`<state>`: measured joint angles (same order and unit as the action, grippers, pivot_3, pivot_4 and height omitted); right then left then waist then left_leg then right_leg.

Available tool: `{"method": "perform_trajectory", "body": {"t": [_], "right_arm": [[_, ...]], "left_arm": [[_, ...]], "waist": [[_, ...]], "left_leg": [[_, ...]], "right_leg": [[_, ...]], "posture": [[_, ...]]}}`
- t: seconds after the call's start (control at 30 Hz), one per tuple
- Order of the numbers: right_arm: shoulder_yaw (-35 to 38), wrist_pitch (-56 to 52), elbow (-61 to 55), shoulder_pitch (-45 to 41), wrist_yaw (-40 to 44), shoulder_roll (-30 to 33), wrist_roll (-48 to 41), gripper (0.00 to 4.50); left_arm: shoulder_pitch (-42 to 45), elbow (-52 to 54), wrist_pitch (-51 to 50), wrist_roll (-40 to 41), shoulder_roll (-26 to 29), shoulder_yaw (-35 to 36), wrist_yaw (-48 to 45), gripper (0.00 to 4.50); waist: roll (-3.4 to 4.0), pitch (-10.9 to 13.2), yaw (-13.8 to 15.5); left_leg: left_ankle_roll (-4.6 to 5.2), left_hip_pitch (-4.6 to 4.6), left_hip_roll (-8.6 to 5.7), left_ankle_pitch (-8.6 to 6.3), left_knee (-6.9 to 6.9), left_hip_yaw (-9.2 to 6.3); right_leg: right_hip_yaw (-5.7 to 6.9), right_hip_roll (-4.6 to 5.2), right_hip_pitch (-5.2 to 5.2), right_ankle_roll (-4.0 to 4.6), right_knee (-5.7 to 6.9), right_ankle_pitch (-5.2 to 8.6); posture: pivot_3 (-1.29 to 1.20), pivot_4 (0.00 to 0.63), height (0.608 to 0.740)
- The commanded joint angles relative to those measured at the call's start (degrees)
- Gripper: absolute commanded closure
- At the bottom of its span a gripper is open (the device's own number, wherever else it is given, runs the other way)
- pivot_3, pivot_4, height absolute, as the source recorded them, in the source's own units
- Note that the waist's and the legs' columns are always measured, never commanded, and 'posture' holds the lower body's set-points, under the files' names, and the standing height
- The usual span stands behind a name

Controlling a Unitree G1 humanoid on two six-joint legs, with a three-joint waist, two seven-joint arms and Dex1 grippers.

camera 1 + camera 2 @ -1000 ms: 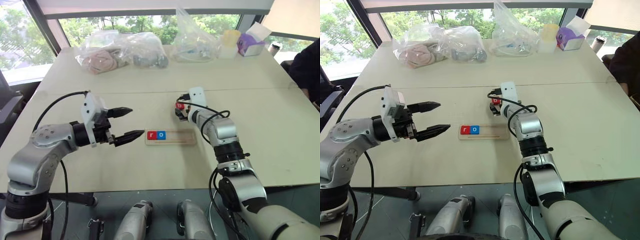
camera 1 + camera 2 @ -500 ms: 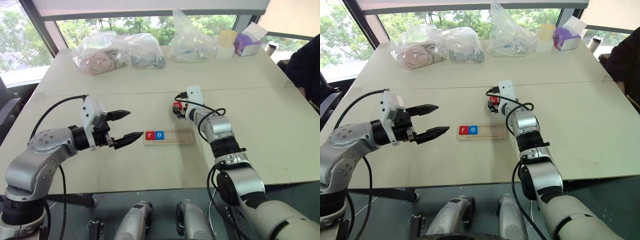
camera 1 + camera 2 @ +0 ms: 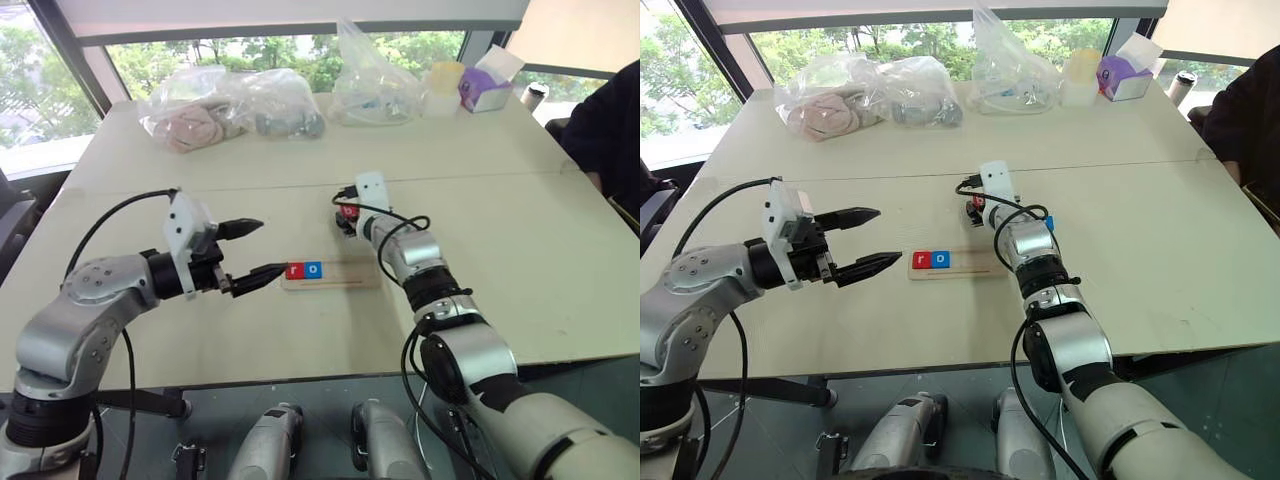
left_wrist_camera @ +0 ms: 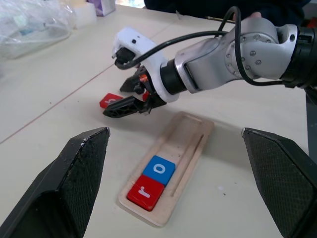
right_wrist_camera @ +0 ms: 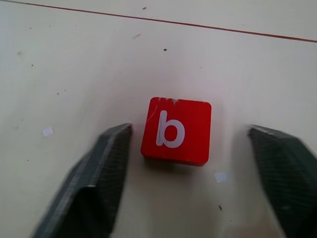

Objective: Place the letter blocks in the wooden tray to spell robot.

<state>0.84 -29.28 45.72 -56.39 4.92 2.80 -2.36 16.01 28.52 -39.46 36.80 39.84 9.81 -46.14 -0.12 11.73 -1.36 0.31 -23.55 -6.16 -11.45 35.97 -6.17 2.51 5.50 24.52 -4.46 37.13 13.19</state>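
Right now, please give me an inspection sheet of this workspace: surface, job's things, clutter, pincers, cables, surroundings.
Surface: pale table, a seam running across it.
Job's things: wooden tray holds red r block and blue o block side by side at its left end, the rest bare. Red b block lies flat on the table beyond the tray. A blue block shows beside the right arm, letter not readable.
Clutter: clear plastic bags, a pale cup and a purple box at the far edge.
Pincers: left pincer open, holding nothing, near the tray's left end. Right pincer straddles the b block, fingers not touching it.
Cables: black cables looped along both arms.
Surroundings: windows with trees; a person's dark sleeve at right.
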Motion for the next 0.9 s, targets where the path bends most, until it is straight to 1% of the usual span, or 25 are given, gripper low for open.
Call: {"method": "perform_trajectory", "body": {"t": [0.03,0.07,0.13,0.23,0.3,0.47,0.53,0.6,0.67,0.73,0.8,0.83,0.9], "right_arm": [[0.0,0.9,2.3,-1.2,-0.1,-1.3,0.1,2.78],[0.0,1.2,2.7,-1.5,-0.3,-1.6,0.2,3.26],[0.1,1.5,3.3,-1.8,-0.4,-1.8,0.2,3.32],[0.5,-2.2,-2.4,-1.0,-0.7,-0.5,-0.1,3.32],[0.8,-6.9,-10.4,0.7,-1.1,0.9,-0.4,3.32],[2.5,-31.6,-47.3,10.9,1.0,8.1,-2.6,3.32],[2.9,-40.5,-58.3,14.7,1.8,10.5,-3.8,3.32],[3.8,-48.6,-67.3,18.2,2.1,12.2,-4.6,3.32],[4.7,-55.4,-75.3,21.8,2.4,13.8,-5.1,3.32],[5.9,-60.3,-80.7,24.7,2.4,14.4,-5.0,3.32],[6.4,-62.7,-83.6,27.2,2.1,14.1,-4.9,3.32],[6.6,-63.1,-84.4,29.0,1.9,14.1,-4.7,3.32],[6.6,-63.2,-85.2,31.2,1.4,13.5,-4.3,3.32]], "left_arm": [[1.1,0.0,1.3,-0.3,0.4,-0.2,0.3,0.00],[1.2,-0.3,1.4,-0.3,0.4,-0.2,0.2,0.00],[1.5,-0.8,1.6,-0.5,0.4,-0.4,0.2,0.00],[2.2,-1.2,1.6,-0.6,0.3,-1.0,0.3,0.00],[2.4,-1.7,1.9,-0.7,0.4,-1.2,0.0,0.00],[2.6,-2.5,2.3,-0.1,0.3,-2.3,-1.4,0.00],[2.1,-2.5,2.7,-0.1,0.3,-2.6,-2.1,0.00],[1.5,-2.7,3.2,-0.1,0.7,-2.8,-3.6,0.00],[1.2,-3.5,4.0,-0.6,1.4,-3.2,-5.7,0.00],[1.6,-4.7,5.0,-1.1,2.0,-3.9,-7.5,0.00],[2.3,-6.0,5.9,-1.7,2.3,-4.3,-8.7,0.00],[2.9,-6.8,6.2,-2.0,2.2,-4.8,-9.0,0.00],[4.0,-8.1,6.8,-2.6,2.0,-5.5,-9.7,0.00]], "waist": [[0.00,0.0,0.0],[0.00,0.0,0.0],[0.00,0.0,-0.1],[0.00,0.0,-0.1],[0.01,0.0,0.2],[0.02,0.0,1.0],[0.00,0.0,0.9],[0.00,0.0,0.6],[0.00,0.0,0.5],[0.00,0.0,0.5],[0.00,0.0,0.6],[0.00,0.0,0.6],[0.00,0.0,0.7]], "left_leg": [[0.00,0.01,0.00,0.00,-0.01,0.01],[0.00,0.02,0.00,0.00,-0.02,0.02],[0.00,0.02,0.00,0.00,-0.02,0.03],[0.00,0.03,0.00,0.00,-0.04,0.04],[0.00,0.02,0.00,0.00,-0.06,0.04],[-0.01,-0.23,-0.05,0.00,-0.21,0.04],[-0.01,-0.62,-0.08,0.00,-0.18,0.04],[-0.01,-0.74,-0.07,0.00,-0.18,0.07],[-0.01,-0.74,-0.01,0.00,-0.23,0.10],[-0.01,-0.74,0.03,0.00,-0.26,0.10],[-0.01,-0.73,0.05,0.00,-0.25,0.10],[-0.01,-0.73,0.06,0.00,-0.21,0.10],[-0.01,-0.73,0.06,0.00,-0.11,0.10]], "right_leg": [[-0.02,0.00,0.00,0.00,0.00,0.00],[-0.04,-0.01,0.00,0.00,0.00,0.00],[-0.06,-0.02,0.00,0.00,0.00,0.00],[-0.07,-0.02,0.01,0.00,0.00,-0.01],[-0.08,-0.02,0.04,0.00,-0.01,0.00],[-0.10,0.04,0.28,-0.05,-0.09,0.02],[-0.10,0.06,0.60,-0.06,-0.12,0.01],[-0.11,0.07,0.73,-0.07,-0.14,0.01],[-0.12,0.05,0.78,-0.06,-0.12,0.01],[-0.12,0.04,0.81,-0.03,-0.09,0.02],[-0.11,0.03,0.81,0.00,-0.09,0.01],[-0.11,0.03,0.78,0.15,-0.09,0.09],[-0.10,0.03,0.73,0.14,-0.11,0.12]], "posture": [[0.00,0.150,0.729],[0.00,0.150,0.729],[0.00,0.150,0.729],[0.00,0.150,0.729],[0.00,0.150,0.729],[0.00,0.150,0.729],[0.00,0.150,0.729],[0.00,0.150,0.729],[0.00,0.150,0.729],[0.00,0.150,0.729],[0.00,0.150,0.729],[0.00,0.150,0.729],[0.00,0.150,0.729]]}}
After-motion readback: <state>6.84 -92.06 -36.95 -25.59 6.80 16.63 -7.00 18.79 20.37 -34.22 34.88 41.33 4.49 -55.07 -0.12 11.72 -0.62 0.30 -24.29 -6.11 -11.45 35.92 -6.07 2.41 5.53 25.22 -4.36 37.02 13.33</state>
